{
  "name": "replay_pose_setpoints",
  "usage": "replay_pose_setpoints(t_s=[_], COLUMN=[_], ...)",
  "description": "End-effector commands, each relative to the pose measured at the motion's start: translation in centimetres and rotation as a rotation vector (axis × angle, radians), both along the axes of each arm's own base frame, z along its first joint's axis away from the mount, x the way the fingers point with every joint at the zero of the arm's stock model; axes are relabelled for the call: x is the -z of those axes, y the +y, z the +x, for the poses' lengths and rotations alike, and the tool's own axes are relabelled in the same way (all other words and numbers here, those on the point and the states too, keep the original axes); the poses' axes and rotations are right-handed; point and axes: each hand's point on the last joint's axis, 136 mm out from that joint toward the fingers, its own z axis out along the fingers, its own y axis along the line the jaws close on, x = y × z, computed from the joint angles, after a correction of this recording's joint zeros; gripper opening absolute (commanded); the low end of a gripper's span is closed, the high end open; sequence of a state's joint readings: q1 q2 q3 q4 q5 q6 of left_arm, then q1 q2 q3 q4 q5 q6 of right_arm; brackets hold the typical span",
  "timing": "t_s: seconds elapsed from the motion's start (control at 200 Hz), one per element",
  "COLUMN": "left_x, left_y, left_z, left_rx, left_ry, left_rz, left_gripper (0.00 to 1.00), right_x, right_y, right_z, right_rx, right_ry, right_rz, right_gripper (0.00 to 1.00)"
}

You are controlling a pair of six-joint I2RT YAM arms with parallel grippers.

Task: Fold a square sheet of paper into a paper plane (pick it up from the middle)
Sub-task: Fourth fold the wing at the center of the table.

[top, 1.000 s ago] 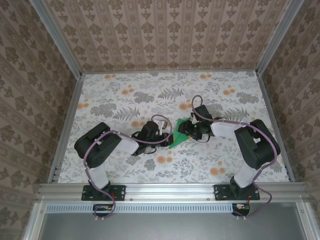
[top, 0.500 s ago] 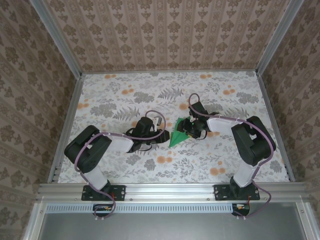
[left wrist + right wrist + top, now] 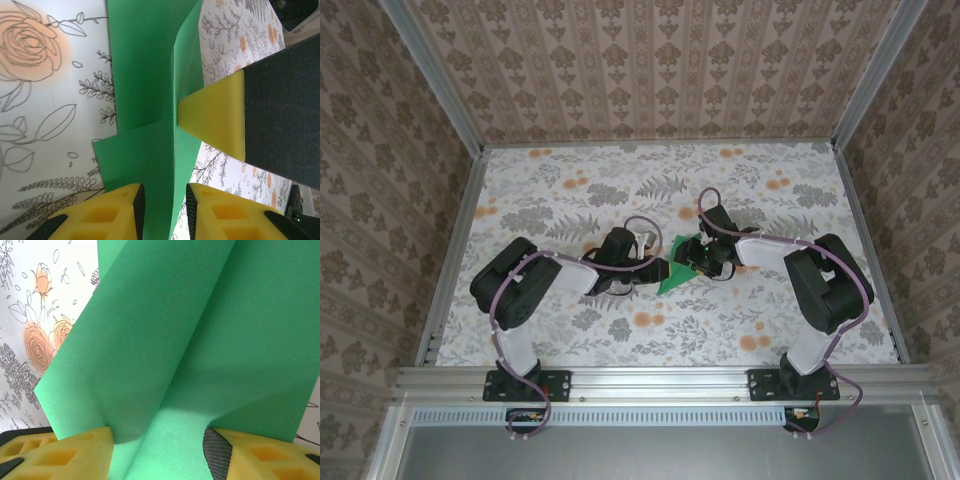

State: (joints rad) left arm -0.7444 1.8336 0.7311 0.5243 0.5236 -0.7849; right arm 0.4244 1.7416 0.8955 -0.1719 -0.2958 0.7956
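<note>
The green paper (image 3: 672,278) lies partly folded at the middle of the floral cloth, with both grippers at it. In the left wrist view the paper (image 3: 145,75) has a raised upright flap. That flap stands between my left gripper's (image 3: 164,207) jaws, which are apart with a small gap on each side. My left gripper (image 3: 658,270) is at the paper's left end. A yellow finger (image 3: 215,120) of the right gripper touches the flap from the right. My right gripper (image 3: 157,450) is open wide, with the paper (image 3: 200,340) spread between its fingers, rising on both sides. My right gripper (image 3: 698,262) is at the paper's right end.
The floral cloth (image 3: 570,190) covers the whole table, and patterned walls (image 3: 650,70) close it in at the back and both sides. A metal rail (image 3: 650,380) runs along the near edge by the arm bases.
My left gripper pulled back to the left, then returned to the paper with its jaws wider apart. The right gripper shifted slightly up and left and has since stayed still.
</note>
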Motion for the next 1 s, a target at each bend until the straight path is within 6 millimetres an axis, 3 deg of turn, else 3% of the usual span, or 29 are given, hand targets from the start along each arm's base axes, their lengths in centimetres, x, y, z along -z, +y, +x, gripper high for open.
replay_pose_setpoints(t_s=[0.0, 0.21, 0.57, 0.795, 0.995], left_x=[-1.0, -0.3, -0.6, -0.5, -1.0], left_y=[-1.2, -2.0, -2.5, -2.6, -2.0], left_z=[0.4, 0.6, 0.5, 0.2, 0.4], left_rx=[0.054, 0.083, 0.122, 0.138, 0.122], left_ry=[-0.031, -0.025, -0.04, -0.02, -0.026], left_rz=[-0.045, -0.045, -0.067, -0.085, -0.079], left_gripper=[0.27, 0.23, 0.08, 0.08, 0.19], right_x=[6.3, 5.8, 4.1, 4.8, 5.7], right_y=[-4.2, -3.8, -3.1, -3.4, -4.5], right_z=[-5.4, -5.2, -4.5, -4.8, -5.4], right_rx=[0.033, 0.023, -0.003, -0.008, 0.016], right_ry=[0.23, 0.219, 0.162, 0.191, 0.247], right_rz=[-0.197, -0.176, -0.129, -0.149, -0.217], right_gripper=[0.57, 0.57, 0.56, 0.57, 0.57])
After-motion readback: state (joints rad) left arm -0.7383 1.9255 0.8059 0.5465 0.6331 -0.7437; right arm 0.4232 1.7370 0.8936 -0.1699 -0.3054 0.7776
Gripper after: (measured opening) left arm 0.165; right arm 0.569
